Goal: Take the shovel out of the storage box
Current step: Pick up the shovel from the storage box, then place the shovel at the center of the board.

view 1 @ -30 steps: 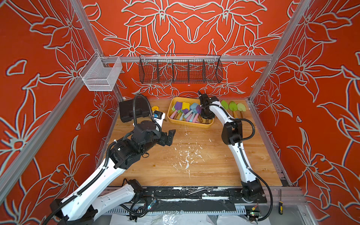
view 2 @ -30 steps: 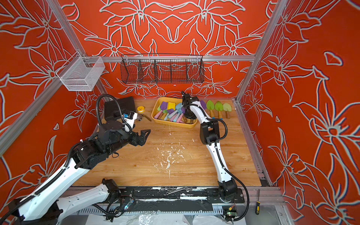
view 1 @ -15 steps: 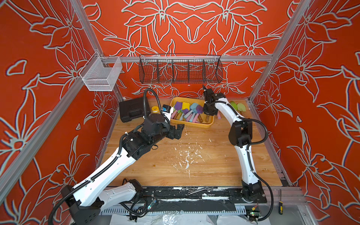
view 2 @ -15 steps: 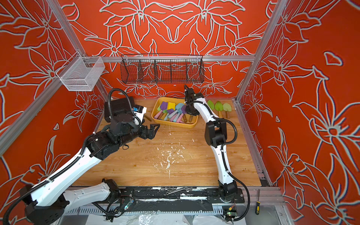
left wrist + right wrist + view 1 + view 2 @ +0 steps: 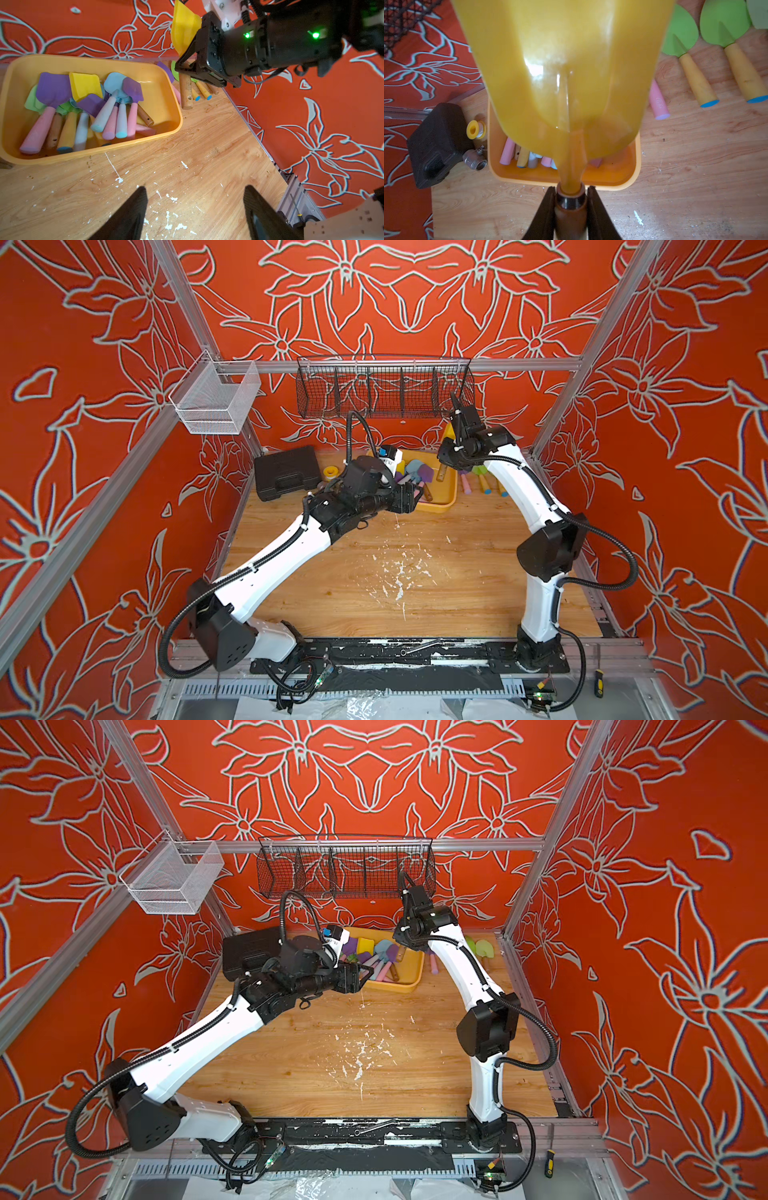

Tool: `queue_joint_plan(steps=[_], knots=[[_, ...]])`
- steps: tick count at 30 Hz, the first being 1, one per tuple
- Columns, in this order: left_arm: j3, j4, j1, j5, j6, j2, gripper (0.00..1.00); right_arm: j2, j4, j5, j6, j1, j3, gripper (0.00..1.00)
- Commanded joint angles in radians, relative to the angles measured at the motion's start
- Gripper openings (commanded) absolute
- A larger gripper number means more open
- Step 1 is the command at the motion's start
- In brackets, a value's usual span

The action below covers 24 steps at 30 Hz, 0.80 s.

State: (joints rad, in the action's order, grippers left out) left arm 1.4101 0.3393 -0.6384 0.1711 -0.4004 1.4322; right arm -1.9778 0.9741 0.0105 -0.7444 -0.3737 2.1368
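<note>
Yellow plastic fills the right wrist view: the shovel (image 5: 566, 72) stands blade-up in my right hand (image 5: 571, 191), whose fingers (image 5: 548, 209) press in on the brown wooden handle from both sides, at its black collar. Below that hand, past the blade, the storage box (image 5: 612, 184) sits on the counter (image 5: 695, 166), and the shovel hangs clear above it, its handle end dangling by the box wall nearest that hand. My left hand (image 5: 195, 188) hovers low over bare counter, its own fingers (image 5: 133, 214) spread well apart with nothing between them. The box lies ahead of it and off to one side, a heap of pastel shovels (image 5: 108, 108) inside. Beyond the right hand, loose shovels (image 5: 695, 83) lie flat on the counter outside the box, green blades, yellow handles. On the box's opposite side from them sits a black case (image 5: 436, 145), with a yellow spool (image 5: 475, 129) and a metal fitting (image 5: 475, 161) between case and box.
</note>
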Motion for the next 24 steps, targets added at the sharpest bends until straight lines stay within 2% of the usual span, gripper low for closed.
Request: queue_joint_plan(steps=[1,6,10,14,24], knots=[[0.051,-0.048,0.009,0.09,-0.078,0.049,0.7,0.048,-0.026,-0.033,-0.073,-0.015,-0.041,0.0],[0.064,-0.098,0.009,0.155,-0.121,0.124,0.67,0.085,-0.08,-0.065,-0.139,-0.03,-0.095,0.0],[0.072,-0.109,0.018,0.157,-0.156,0.171,0.65,0.107,-0.09,-0.076,-0.165,-0.047,-0.111,0.0],[0.074,-0.127,0.047,0.196,-0.215,0.21,0.6,0.136,-0.101,-0.087,-0.184,-0.055,-0.14,0.0],[0.082,-0.136,0.051,0.195,-0.209,0.253,0.52,0.159,-0.128,-0.097,-0.213,-0.082,-0.188,0.0]])
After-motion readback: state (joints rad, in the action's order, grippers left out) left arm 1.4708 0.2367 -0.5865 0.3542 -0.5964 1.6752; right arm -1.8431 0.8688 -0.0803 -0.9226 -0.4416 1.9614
